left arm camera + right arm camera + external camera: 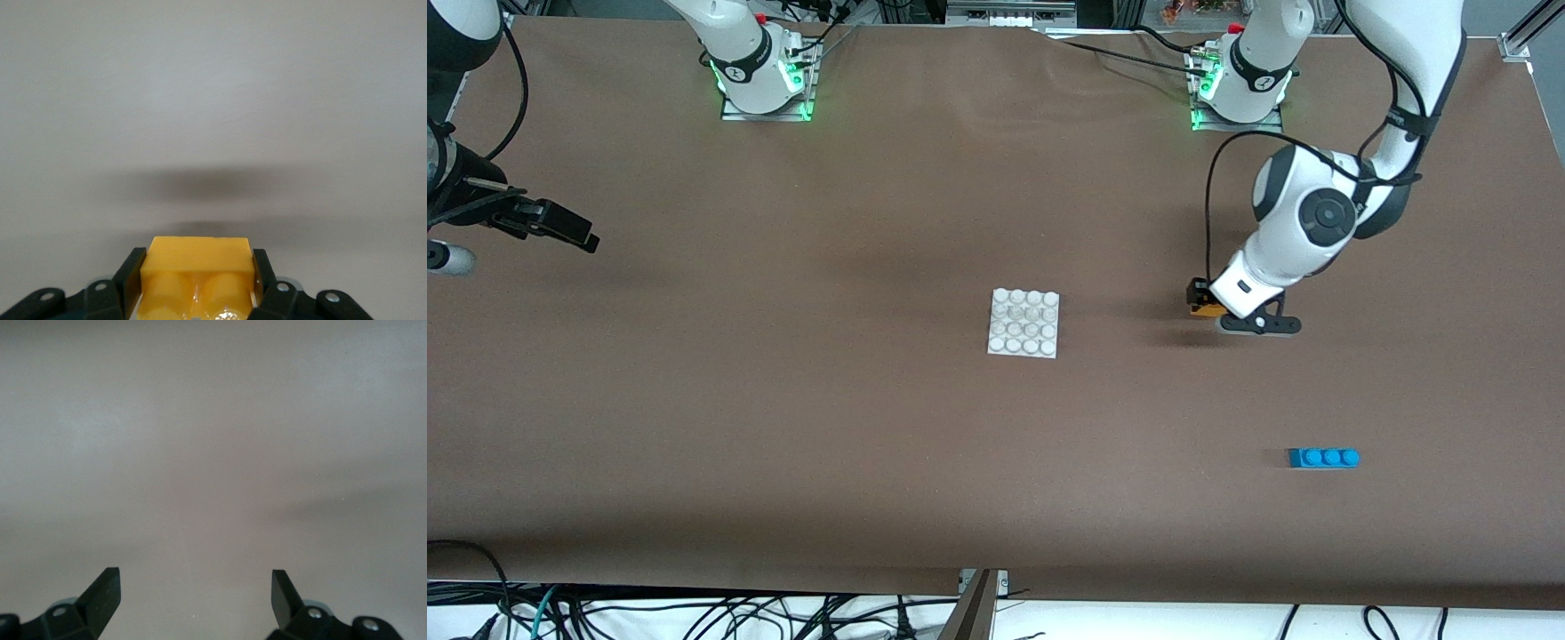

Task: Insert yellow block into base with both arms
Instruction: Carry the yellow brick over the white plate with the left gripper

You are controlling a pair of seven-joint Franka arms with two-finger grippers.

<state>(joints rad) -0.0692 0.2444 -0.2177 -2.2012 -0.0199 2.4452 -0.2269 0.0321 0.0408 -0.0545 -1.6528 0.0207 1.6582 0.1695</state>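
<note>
Currently, the left gripper [1202, 302] moves above the brown table surface [783, 400], toward the left arm's end, with its fingers [131, 280] clamped on the small orange-yellow plastic two-stud block [197, 267]. The left wrist view shows the block seated squarely between both fingers. The flat square white plastic base plate with a 4x4 stud grid [1024, 323] lies near the table centre, well apart from the block; its studs carry nothing. A longer blue three-stud plastic brick [1323, 458] lies nearer to the front camera than the left gripper. The right gripper [195, 593] waits over bare table at the right arm's end, fingers spread wide apart, holding nothing.
</note>
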